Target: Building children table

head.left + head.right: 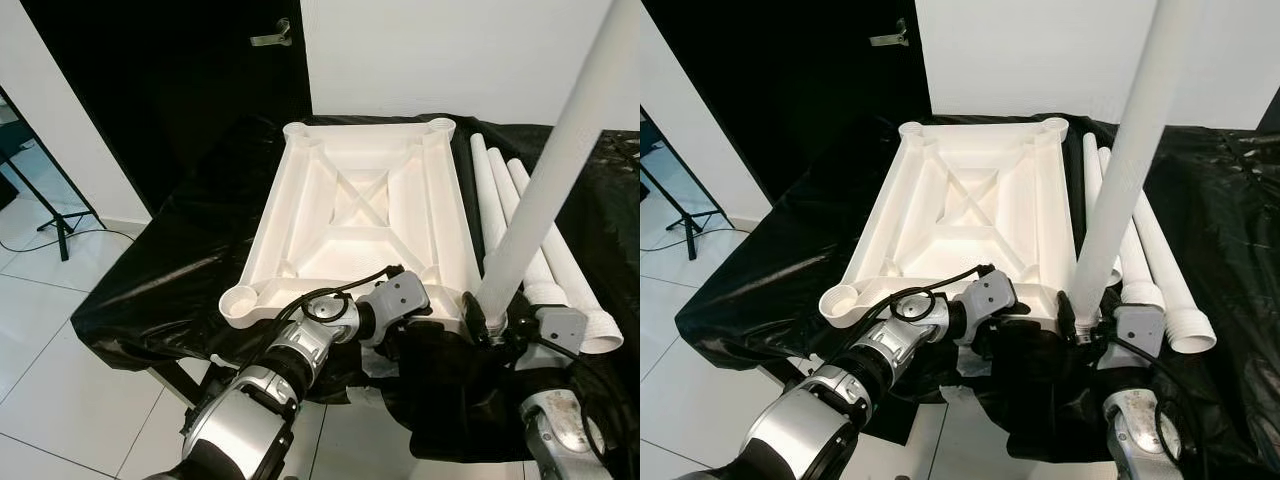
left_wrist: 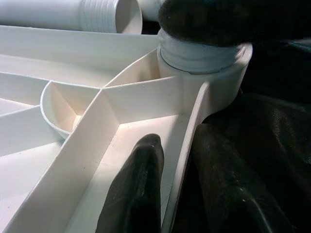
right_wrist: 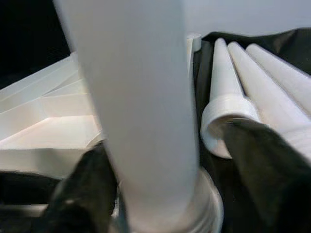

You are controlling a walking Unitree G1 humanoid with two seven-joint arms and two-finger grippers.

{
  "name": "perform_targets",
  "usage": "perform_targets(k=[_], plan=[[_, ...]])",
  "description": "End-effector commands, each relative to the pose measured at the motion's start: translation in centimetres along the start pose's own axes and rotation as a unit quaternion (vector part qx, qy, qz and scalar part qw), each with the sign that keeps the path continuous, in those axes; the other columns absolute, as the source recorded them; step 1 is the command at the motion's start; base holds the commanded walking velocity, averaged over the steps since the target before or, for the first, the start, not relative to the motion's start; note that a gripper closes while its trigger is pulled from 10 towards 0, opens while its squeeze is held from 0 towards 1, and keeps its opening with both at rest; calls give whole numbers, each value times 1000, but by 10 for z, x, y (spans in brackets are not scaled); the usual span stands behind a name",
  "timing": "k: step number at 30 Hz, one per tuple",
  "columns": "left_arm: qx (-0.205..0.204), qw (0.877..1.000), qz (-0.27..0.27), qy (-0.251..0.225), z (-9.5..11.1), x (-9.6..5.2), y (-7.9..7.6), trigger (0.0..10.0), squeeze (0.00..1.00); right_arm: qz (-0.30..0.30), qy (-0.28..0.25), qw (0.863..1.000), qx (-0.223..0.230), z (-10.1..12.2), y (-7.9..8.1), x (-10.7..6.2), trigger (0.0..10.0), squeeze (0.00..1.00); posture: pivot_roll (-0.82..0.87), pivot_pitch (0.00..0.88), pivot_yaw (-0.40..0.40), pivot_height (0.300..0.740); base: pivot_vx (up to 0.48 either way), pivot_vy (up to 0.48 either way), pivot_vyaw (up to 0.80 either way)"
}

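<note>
A white children's tabletop (image 1: 360,200) lies upside down on a black-covered table. A long white table leg (image 1: 545,180) stands upright in the tabletop's near right corner socket (image 2: 214,73). My right gripper (image 1: 492,322) is open around the base of this leg, with one black finger on each side of it (image 3: 82,194). At the tabletop's near edge my left gripper (image 2: 180,138) is shut on the rim. One of its fingers (image 2: 141,189) is inside the rim wall and the other is outside, close to that same socket.
Three spare white legs (image 1: 505,200) lie side by side on the black sheet (image 1: 180,270), right of the tabletop. A dark door with a handle (image 1: 272,38) is behind, at the left. A black stand (image 1: 60,220) is on the tiled floor, far left.
</note>
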State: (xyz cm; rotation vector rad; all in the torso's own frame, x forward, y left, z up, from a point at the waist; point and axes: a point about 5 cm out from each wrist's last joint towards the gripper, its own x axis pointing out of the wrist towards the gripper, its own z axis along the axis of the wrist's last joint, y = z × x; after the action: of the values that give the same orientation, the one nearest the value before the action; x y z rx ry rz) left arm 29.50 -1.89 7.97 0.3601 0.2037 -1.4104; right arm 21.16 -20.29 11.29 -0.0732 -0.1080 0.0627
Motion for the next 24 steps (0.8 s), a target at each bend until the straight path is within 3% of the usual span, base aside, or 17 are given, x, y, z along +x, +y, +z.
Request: perform_targets(k=[1, 2, 3, 4, 5, 10, 11, 14, 15, 20, 24], plan=[[-61, 995, 22, 79, -44, -6, -15, 10000, 0, 38, 3, 999, 8, 0, 3, 4, 10000, 1000, 98, 0, 37, 740, 0, 0, 0], [-61, 995, 23, 79, -44, -6, -15, 10000, 0, 62, 4, 998, 6, 0, 4, 7, 10000, 745, 98, 0, 37, 740, 0, 0, 0], [-61, 995, 23, 79, -44, -6, -15, 10000, 0, 62, 4, 998, 6, 0, 4, 7, 10000, 745, 98, 0, 37, 740, 0, 0, 0], [-61, 995, 22, 79, -44, -6, -15, 10000, 0, 98, 1, 995, -5, 3, 4, 10, 10000, 0, 94, 0, 38, 740, 0, 0, 0], [-61, 995, 22, 79, -43, -5, -15, 10000, 0, 130, -1, 991, -16, 6, 3, 13, 10000, 0, 95, 0, 37, 740, 0, 0, 0], [-60, 995, 22, 78, -42, -5, -15, 10000, 0, 156, -2, 987, -30, 9, 0, 16, 10000, 0, 98, 0, 35, 740, 0, 0, 0], [-61, 995, 24, 77, -41, -4, -14, 10000, 0, 198, 6, 979, -56, 11, -7, 20, 10000, 0, 100, 0, 32, 740, 0, 0, 0], [-61, 995, 25, 77, -41, -4, -14, 10000, 0, 215, 15, 974, -62, 11, -10, 20, 10000, 0, 100, 0, 32, 740, 0, 0, 0], [-61, 995, 26, 77, -41, -5, -14, 10000, 0, 234, 27, 970, -61, 9, -11, 19, 0, 0, 102, 0, 30, 740, 0, 0, 0], [-62, 995, 29, 77, -42, -6, -13, 10000, 0, 265, 50, 962, -45, 5, -9, 14, 0, 0, 103, 0, 29, 740, 0, 0, 0], [-63, 995, 29, 76, -42, -5, -14, 10000, 0, 258, 63, 964, 7, -4, 4, 4, 0, 0, 104, 0, 29, 740, 0, 0, 0]])
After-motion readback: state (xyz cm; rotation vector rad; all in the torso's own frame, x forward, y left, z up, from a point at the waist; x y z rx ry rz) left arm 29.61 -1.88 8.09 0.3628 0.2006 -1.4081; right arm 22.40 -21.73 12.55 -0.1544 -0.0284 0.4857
